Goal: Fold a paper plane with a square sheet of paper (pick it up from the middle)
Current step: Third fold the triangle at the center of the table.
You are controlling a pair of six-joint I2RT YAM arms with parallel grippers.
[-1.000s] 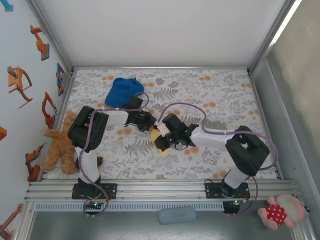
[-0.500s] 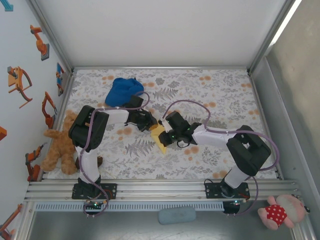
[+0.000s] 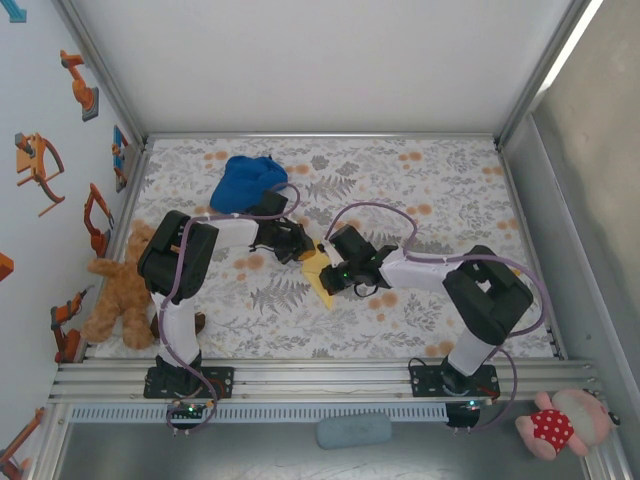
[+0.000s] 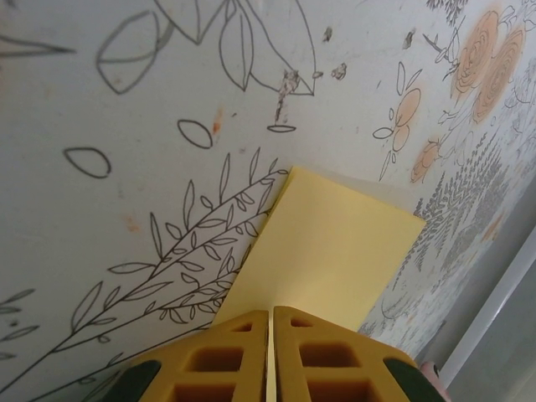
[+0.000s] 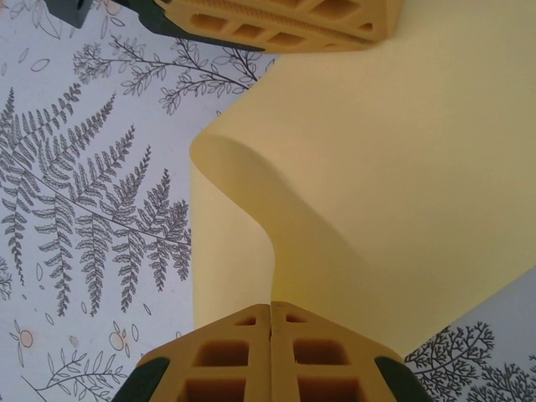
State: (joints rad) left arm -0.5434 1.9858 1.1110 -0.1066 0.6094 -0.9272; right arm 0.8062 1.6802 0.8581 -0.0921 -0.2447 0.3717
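top view, desk: floral-print desk (image 3: 430,180), arm bases at 6 o'clock.
top view, paper: yellow paper sheet (image 3: 320,290) mid-desk, between the two grippers, with its free tip pointing to 6 o'clock.
top view, left gripper: left gripper (image 3: 303,252) sits at the sheet's 11 o'clock end. Can't tell the jaw state from up here.
top view, right gripper: right gripper (image 3: 331,276) is on the sheet's 3 o'clock side and hides part of it. Jaws unreadable here too.
top view, other items: blue cap (image 3: 245,182) is at 11 o'clock from the sheet, apart from it. Teddy bear (image 3: 120,285) is at the desk's 9 o'clock edge. Pink plush toy (image 3: 555,425) is off the desk at 5 o'clock.
left wrist, jaws: left gripper (image 4: 272,335) jaws are nearly shut over the sheet, which shows as a thin pale line between the yellow pads.
left wrist, paper: sheet (image 4: 335,243) runs flat from the pads toward 1 o'clock. Its edges are straight, over the leaf print.
right wrist, jaws: right gripper (image 5: 270,322) pads are pressed tight together, pinching the sheet.
right wrist, paper: sheet (image 5: 377,193) bows up into a soft curl at 10 o'clock, which neither other view shows.
right wrist, other arm: the left gripper's yellow fingers (image 5: 285,21) are at 12 o'clock on the sheet's far edge.
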